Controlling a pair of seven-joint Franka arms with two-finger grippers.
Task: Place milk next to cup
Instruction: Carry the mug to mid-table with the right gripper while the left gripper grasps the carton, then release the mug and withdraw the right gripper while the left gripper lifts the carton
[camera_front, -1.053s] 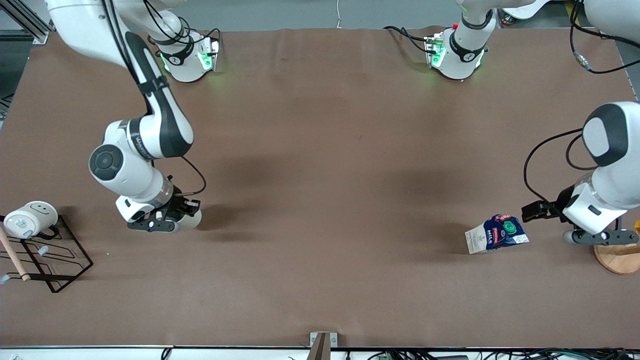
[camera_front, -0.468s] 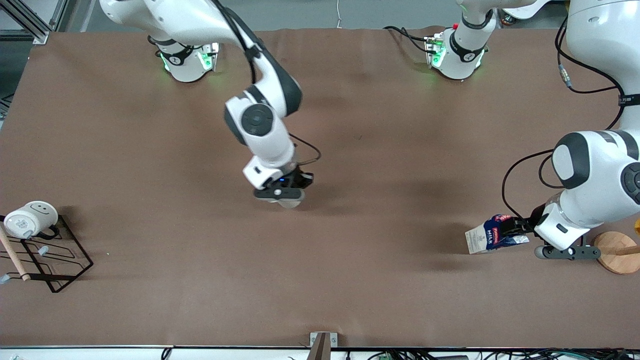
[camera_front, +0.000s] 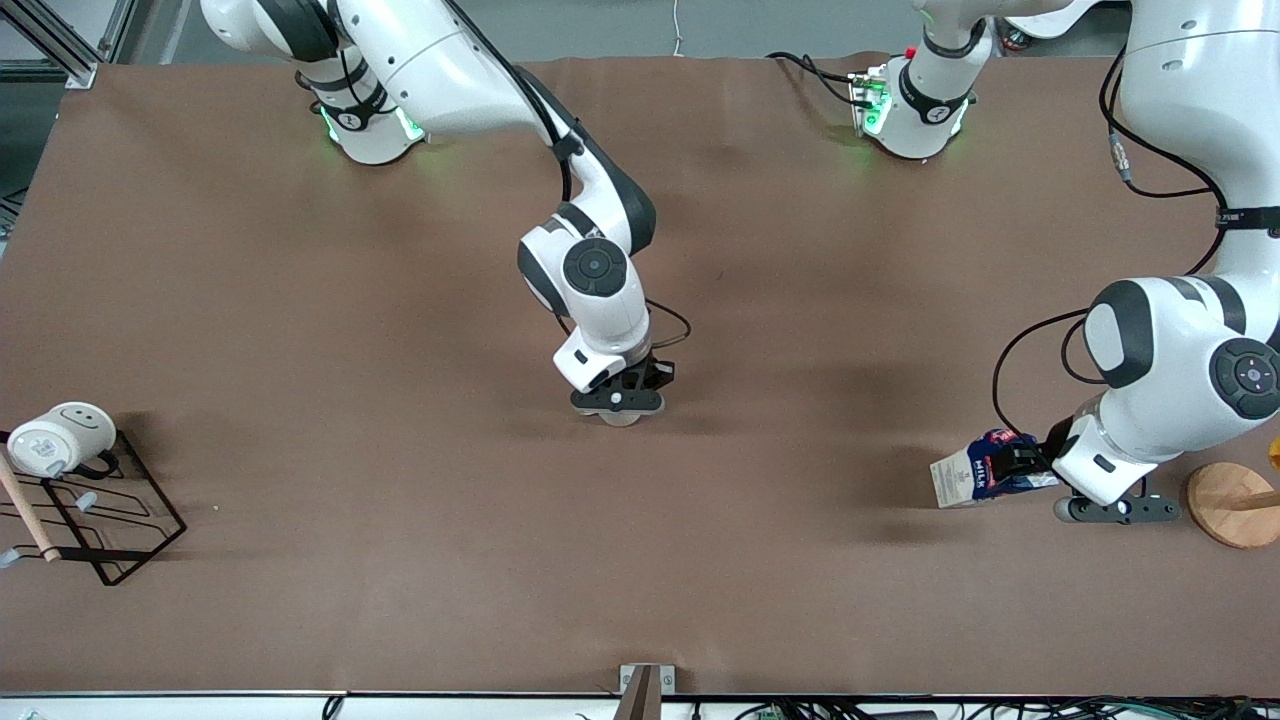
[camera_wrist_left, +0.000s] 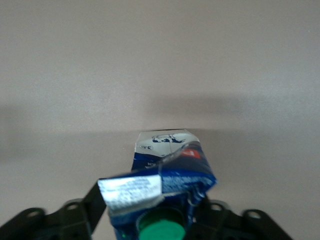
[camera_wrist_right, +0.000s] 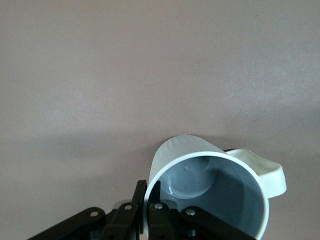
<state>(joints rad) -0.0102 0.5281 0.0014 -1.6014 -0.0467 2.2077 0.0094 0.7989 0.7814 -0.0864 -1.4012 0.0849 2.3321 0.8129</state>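
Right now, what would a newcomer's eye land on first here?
The right end effector over mid-table, pinching the rim of the cup. Then the left end effector closing around the milk at the left arm's end, beside a wooden disc.

Even overhead light, soft shadows on the table (camera_front: 700, 560), wrist views slightly blurred

The right gripper (camera_front: 620, 408) is hiding most of the cup (camera_front: 622, 417) in the front view. The left arm is covering the milk's (camera_front: 985, 474) cap end there. The left gripper (camera_front: 1040, 478) is sitting at the left wrist view's edge, cutting off its jaws.
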